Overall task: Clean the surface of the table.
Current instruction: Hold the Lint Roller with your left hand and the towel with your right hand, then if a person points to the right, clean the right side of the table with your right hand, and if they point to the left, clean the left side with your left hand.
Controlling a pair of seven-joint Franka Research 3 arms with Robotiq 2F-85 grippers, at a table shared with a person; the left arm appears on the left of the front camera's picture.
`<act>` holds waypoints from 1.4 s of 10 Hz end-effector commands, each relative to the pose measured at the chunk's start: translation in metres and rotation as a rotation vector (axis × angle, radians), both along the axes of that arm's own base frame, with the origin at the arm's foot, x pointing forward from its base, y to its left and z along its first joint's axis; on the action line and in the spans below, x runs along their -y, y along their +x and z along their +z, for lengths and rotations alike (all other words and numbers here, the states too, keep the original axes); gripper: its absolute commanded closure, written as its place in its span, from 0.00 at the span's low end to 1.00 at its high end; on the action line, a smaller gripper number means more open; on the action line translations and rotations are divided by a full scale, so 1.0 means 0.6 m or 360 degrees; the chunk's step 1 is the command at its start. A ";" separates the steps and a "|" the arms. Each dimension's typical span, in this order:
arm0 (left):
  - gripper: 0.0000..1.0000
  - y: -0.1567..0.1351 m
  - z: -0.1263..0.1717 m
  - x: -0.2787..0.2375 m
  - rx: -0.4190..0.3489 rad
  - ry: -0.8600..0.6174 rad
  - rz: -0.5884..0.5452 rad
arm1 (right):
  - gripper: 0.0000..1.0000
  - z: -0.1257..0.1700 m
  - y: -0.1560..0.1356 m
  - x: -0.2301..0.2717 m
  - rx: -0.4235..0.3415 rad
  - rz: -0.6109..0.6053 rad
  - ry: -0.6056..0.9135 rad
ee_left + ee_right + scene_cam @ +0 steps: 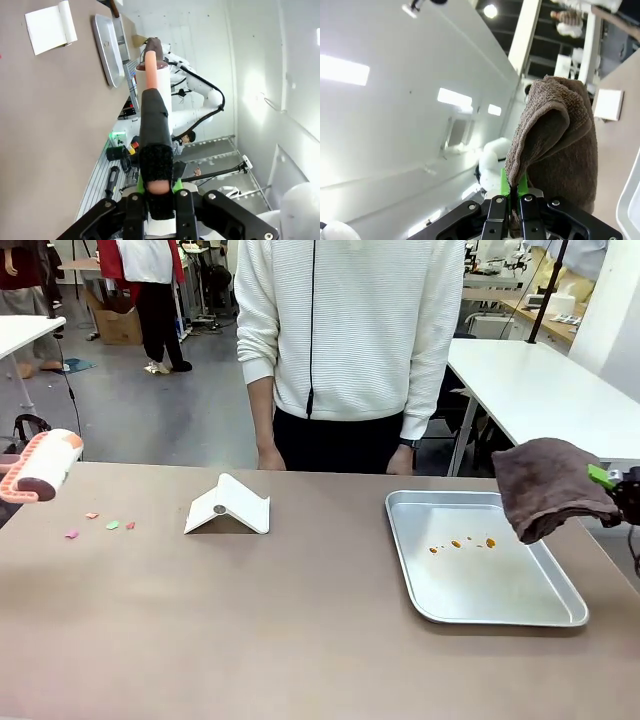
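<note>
the brownish table is stretching right across in front of me, and its near half is lying bare. a little further in, on the right, a shiny metal tray is sitting flat on it, carrying a few small orange spots toward its far end. over on the left, some tiny pink and green scraps are lying scattered on the top. between them and the tray, a white folded piece is resting like a low tent, well apart from both.

by the table's left end, the left gripper is squeezing its green-padded fingers tight on the black-wrapped handle of a lint roller. the roller is hanging raised off the surface, up and to the left of the scraps.

on the right, the right gripper is pinching fully closed on a fold of a brown towel. the cloth is drooping in the air above the tray's far right corner, and i cannot tell whether it is brushing the rim.

at the far side a person in a white ribbed top is standing against the table edge, one hand and the other hand hanging just behind it. beyond them a white-topped table is running off to the right.
</note>
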State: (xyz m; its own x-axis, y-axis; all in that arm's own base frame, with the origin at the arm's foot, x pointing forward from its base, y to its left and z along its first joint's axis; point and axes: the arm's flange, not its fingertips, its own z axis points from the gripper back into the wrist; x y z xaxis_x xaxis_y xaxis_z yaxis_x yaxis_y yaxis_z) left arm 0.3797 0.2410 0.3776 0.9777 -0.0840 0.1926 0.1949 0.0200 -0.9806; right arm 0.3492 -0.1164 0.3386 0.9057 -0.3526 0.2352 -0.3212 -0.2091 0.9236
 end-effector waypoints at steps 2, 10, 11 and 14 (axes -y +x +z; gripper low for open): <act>0.93 0.024 -0.042 -0.046 0.0024 -0.0123 -0.0062 | 1.00 -0.023 -0.001 -0.005 0.0048 -0.0192 0.0118; 0.93 0.011 -0.051 0.014 0.0028 -0.0075 -0.0031 | 1.00 -0.020 -0.008 0.013 -0.0028 -0.0126 0.0072; 0.93 0.011 -0.051 0.014 0.0028 -0.0075 -0.0031 | 1.00 -0.020 -0.008 0.013 -0.0028 -0.0126 0.0072; 0.93 0.011 -0.051 0.014 0.0028 -0.0075 -0.0031 | 1.00 -0.020 -0.008 0.013 -0.0028 -0.0126 0.0072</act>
State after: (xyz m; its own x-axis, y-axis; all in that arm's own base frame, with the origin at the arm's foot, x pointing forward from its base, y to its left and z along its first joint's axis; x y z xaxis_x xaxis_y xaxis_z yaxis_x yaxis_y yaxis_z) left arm 0.3911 0.2321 0.3424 0.9734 -0.0968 0.2075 0.2058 -0.0279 -0.9782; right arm 0.3473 -0.1236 0.3207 0.8722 -0.4477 0.1971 -0.3248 -0.2286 0.9178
